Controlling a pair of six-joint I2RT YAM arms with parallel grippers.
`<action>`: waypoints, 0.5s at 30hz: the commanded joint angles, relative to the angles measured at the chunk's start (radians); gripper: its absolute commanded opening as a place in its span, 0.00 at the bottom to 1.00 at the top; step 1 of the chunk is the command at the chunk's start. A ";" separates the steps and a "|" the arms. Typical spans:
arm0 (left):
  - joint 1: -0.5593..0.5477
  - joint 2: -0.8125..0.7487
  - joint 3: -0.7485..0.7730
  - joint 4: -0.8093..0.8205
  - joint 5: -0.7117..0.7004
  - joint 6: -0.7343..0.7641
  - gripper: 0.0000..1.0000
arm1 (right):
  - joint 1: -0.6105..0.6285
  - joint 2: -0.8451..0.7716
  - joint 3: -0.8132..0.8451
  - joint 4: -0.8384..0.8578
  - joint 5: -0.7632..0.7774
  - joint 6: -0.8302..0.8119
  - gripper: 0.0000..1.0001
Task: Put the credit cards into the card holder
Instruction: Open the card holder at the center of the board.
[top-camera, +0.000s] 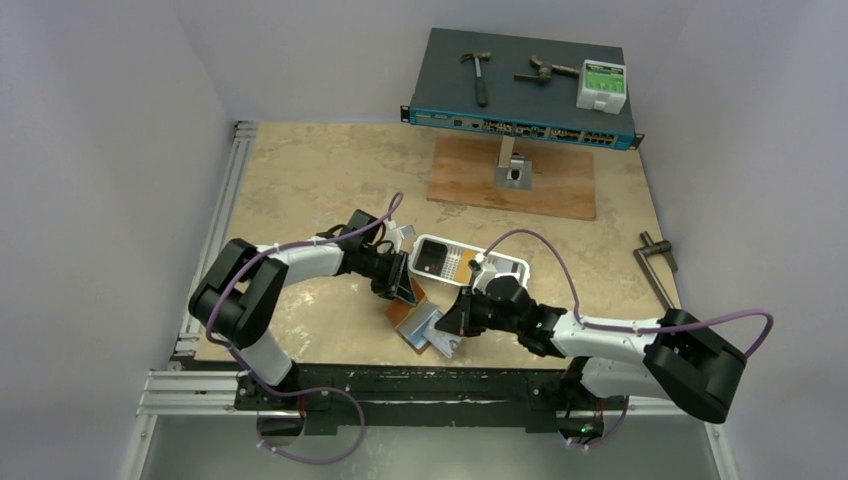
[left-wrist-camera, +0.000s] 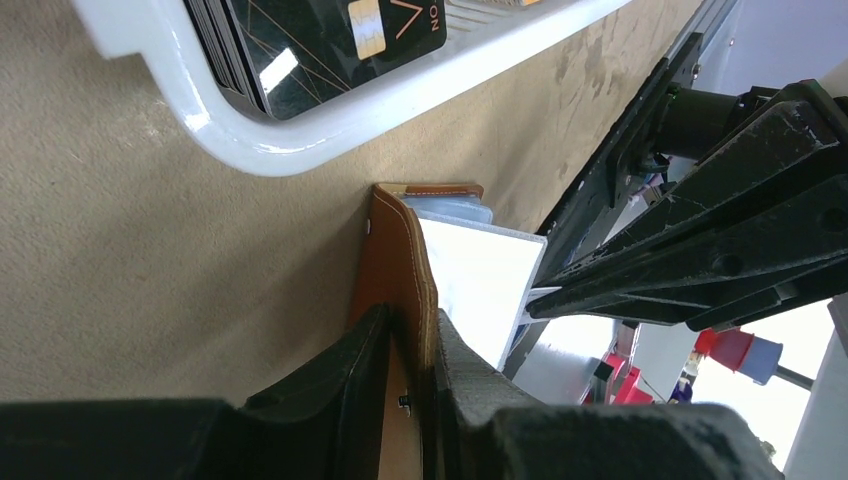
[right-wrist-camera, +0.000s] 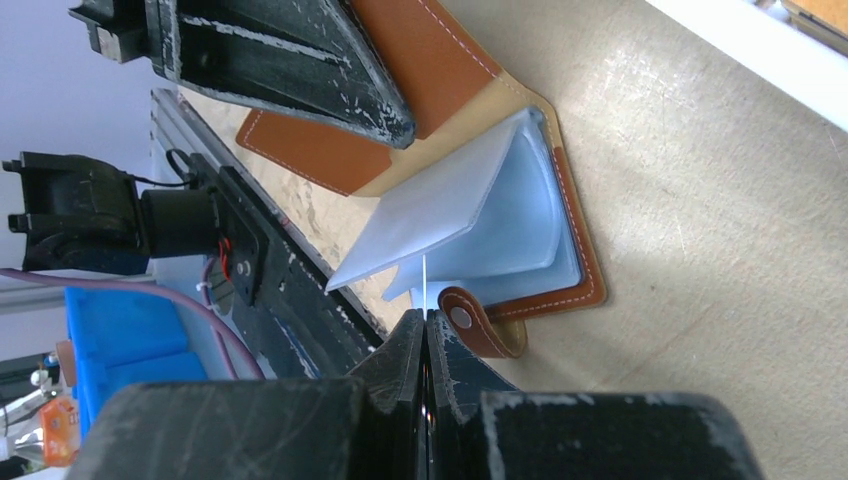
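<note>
— Where's the wallet (right-wrist-camera: 440, 60)?
— Open on the table (left-wrist-camera: 150, 280), just beside the white tray (left-wrist-camera: 270, 150). A black card (left-wrist-camera: 330, 40) sits in that tray.
— Left gripper (left-wrist-camera: 412, 335)?
— Jaws either side of the leather flap (left-wrist-camera: 400, 270), slightly apart. Pinching or not, I can't tell.
— Right gripper (right-wrist-camera: 425, 318)?
— Clamped tight on a thin pale sheet (right-wrist-camera: 430, 210) at the pockets.

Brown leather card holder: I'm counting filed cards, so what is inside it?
Inside the brown leather card holder, pale translucent plastic sleeves fan upward; the right hand pinches one sleeve's edge. No card shows, but the rear pockets are hidden behind the front sleeve.
</note>
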 joint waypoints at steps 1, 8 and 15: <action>-0.005 -0.038 0.018 -0.004 0.011 0.019 0.20 | 0.000 0.017 0.033 0.082 0.010 0.010 0.00; -0.005 -0.054 0.019 -0.010 0.017 0.027 0.22 | -0.001 0.022 0.042 0.053 -0.011 0.001 0.00; -0.004 -0.061 0.020 -0.017 0.007 0.038 0.23 | -0.001 -0.013 0.086 -0.045 -0.053 -0.034 0.00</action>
